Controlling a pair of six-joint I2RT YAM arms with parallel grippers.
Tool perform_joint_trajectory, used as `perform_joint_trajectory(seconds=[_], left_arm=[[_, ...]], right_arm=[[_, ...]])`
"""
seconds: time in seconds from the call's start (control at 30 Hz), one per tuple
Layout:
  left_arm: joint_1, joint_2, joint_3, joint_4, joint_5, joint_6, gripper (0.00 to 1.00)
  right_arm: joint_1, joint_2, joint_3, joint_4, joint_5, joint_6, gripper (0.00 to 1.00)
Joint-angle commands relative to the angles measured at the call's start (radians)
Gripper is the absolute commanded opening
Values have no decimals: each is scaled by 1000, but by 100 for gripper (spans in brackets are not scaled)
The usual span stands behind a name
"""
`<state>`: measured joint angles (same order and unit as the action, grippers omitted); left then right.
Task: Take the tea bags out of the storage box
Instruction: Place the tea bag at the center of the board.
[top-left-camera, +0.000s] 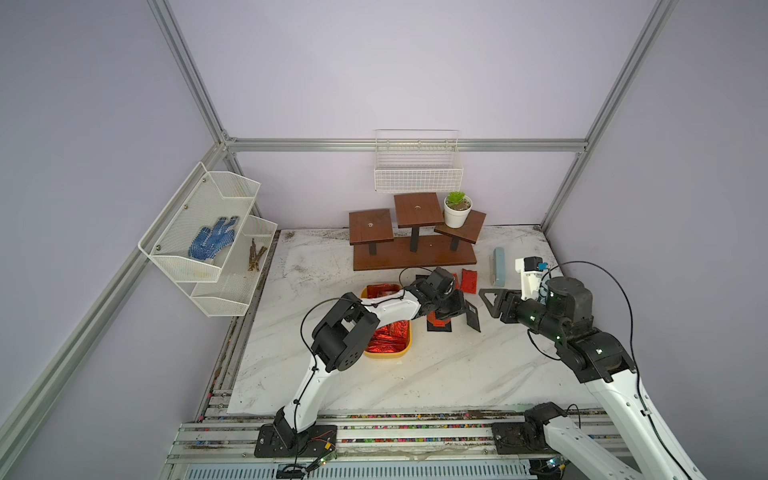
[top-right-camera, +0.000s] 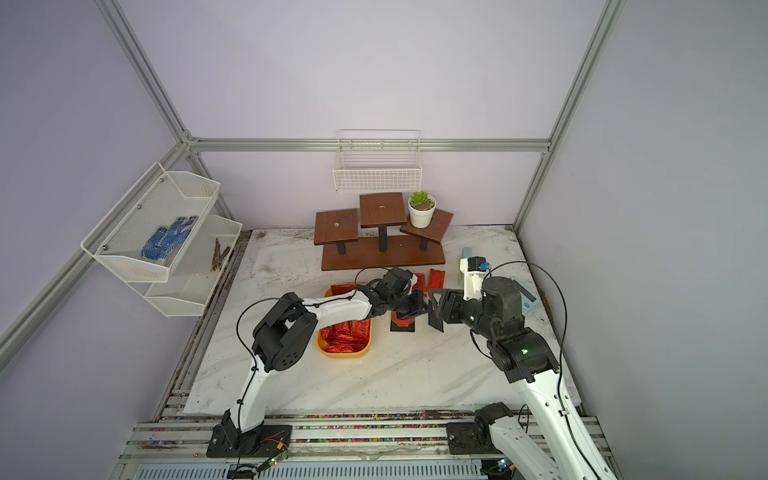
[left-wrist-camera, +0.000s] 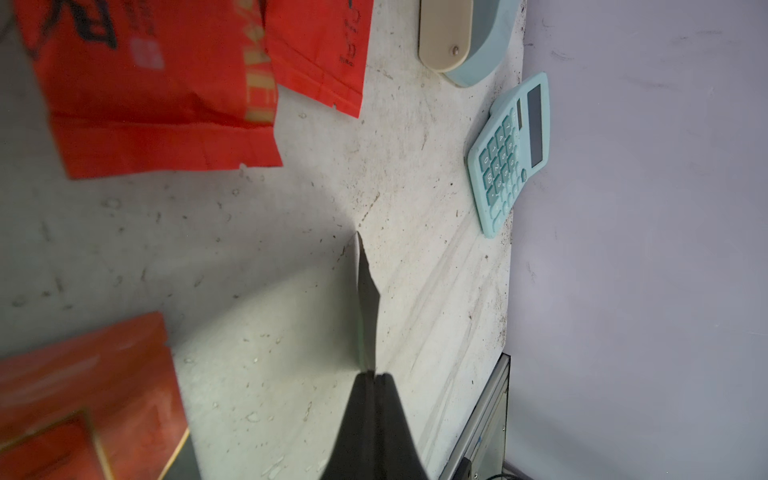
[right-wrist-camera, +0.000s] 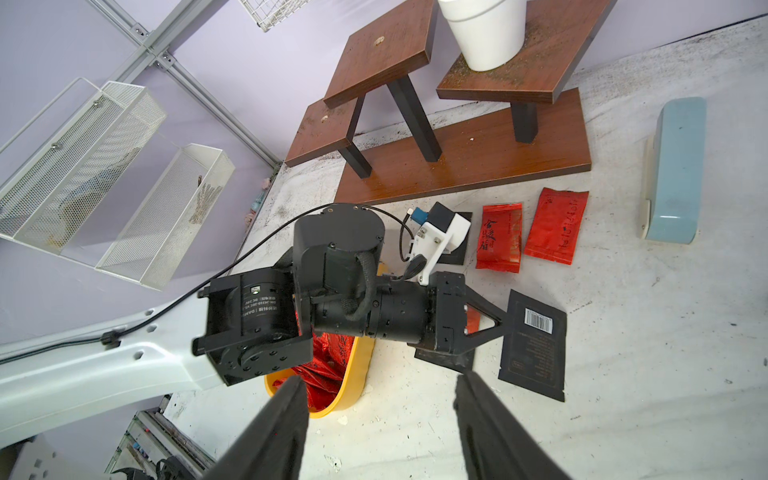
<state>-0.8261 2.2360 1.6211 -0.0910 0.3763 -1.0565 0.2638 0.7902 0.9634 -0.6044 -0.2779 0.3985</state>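
The left tool (right-wrist-camera: 505, 322) is clenched on one edge of a flat black square sachet with a barcode label (right-wrist-camera: 534, 353). The edge grip lets the packet hang free beyond the fingertips. The sachet is outside the shallow yellow plastic storage box (top-left-camera: 409, 345), over the marble-patterned tabletop (top-left-camera: 415, 374). Whether its lower corner touches the surface cannot be determined.

Judged step: set-down beside packets already out of the box. These are two red foil sachets (right-wrist-camera: 498, 237) near the stepped wooden stand (right-wrist-camera: 465, 166) and a black sachet with a red emblem (top-left-camera: 439, 322) under the left tool.

The right tool (right-wrist-camera: 378, 380) is released, jaws apart and empty, near the held sachet.

Crinkled red foil sachets (top-left-camera: 386, 336) lie in the box, so the task is incomplete.
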Motion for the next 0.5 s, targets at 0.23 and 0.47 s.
perform_joint_trajectory(seconds=[0.23,0.47], left_arm=[[1,-3,45,-119,-90,57,52],[-45,-161,11,-236,-192,140,57]], right_arm=[[-8,-1,1,-14,7,-19,62],[-7,3,1,22,-29,4,63]])
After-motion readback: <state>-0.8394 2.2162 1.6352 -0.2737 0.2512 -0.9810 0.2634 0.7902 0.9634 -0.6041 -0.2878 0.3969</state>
